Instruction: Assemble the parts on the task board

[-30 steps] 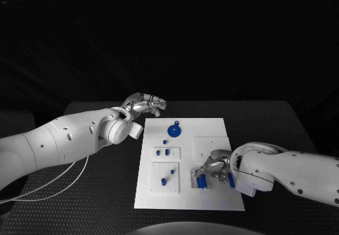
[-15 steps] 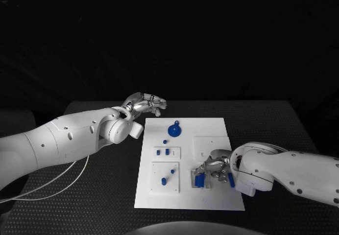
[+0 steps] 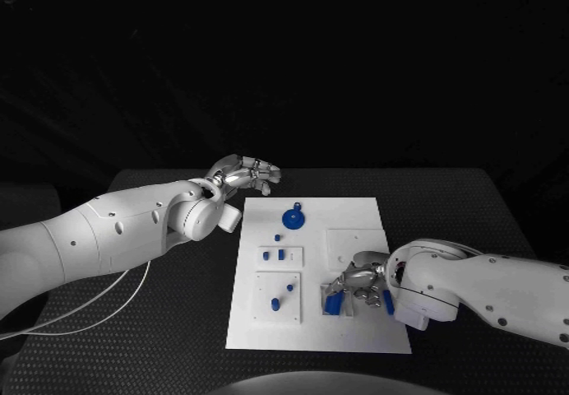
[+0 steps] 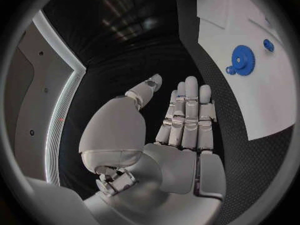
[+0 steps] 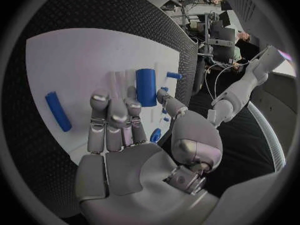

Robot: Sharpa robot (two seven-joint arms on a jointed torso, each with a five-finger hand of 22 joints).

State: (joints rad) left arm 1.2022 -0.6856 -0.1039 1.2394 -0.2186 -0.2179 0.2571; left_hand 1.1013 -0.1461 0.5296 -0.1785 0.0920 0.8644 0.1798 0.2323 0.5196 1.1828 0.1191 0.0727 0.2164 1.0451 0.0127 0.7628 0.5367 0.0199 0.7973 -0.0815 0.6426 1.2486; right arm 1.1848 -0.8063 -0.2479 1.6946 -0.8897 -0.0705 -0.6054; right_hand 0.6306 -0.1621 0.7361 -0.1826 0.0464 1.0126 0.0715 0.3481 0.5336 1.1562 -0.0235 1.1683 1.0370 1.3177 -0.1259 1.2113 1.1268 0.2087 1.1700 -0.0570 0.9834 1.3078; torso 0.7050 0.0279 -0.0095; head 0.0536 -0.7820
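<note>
Right hand (image 3: 359, 284), fingers apart around the blue block (image 3: 335, 303) without clearly gripping, stays still with it in the board's (image 3: 356, 216) near slot, nearly seated.

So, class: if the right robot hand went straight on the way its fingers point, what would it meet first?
Most likely the blue cylinder standing just beyond the right robot hand and its fingertips, on the task board. Depth is unclear, so contact cannot be ruled out.
</note>
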